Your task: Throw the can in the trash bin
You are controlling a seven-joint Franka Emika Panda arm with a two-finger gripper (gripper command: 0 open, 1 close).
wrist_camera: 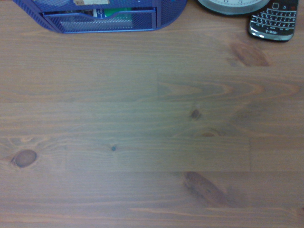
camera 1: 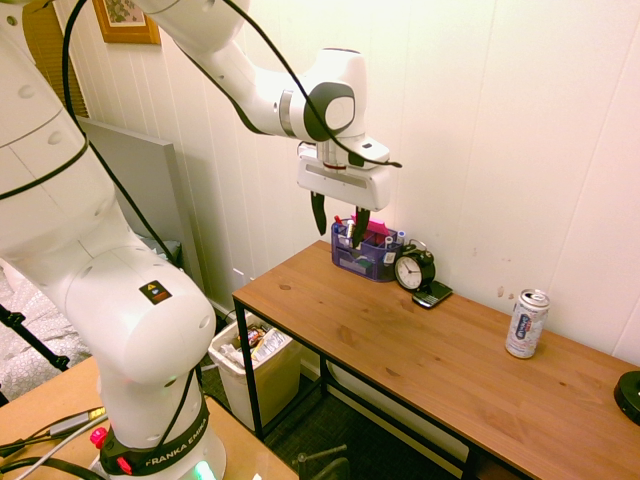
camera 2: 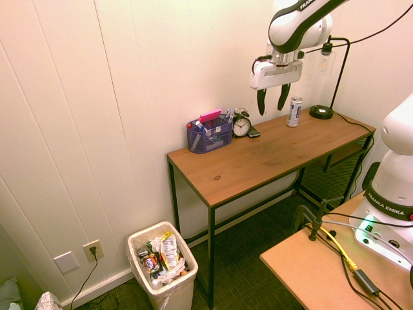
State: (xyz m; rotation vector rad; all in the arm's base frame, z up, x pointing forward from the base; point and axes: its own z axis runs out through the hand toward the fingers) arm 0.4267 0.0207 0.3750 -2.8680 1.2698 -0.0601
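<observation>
In the first exterior view the white arm reaches in from the upper left, and its gripper [camera 1: 339, 220] hangs above the counter [camera 1: 420, 350] with its two dark, tapered fingers spread apart and nothing between them. The counter is a long top of warm brown wood planks with visible knots and grain, set on a thin black metal frame. The can [camera 1: 526, 323], a slim silver-white aluminium cylinder with a dark blue label and a pull-tab top, stands upright at the right of that frame, close to the pale panelled wall and well apart from the gripper. At the centre of the frame, against the wall, sit a blue mesh organizer [camera 1: 365, 256] holding pens, a round black alarm clock [camera 1: 414, 268] with a white face, and a small dark phone [camera 1: 432, 294] lying flat just beside the clock. The trash bin [camera 1: 258, 366], a cream-white rectangular plastic tub lined with a bag and holding wrappers, stands on the floor at the lower left, beside the counter's end. The wrist view shows smooth bare planks, with the organizer's lower edge and the phone's keypad at the top.
</observation>
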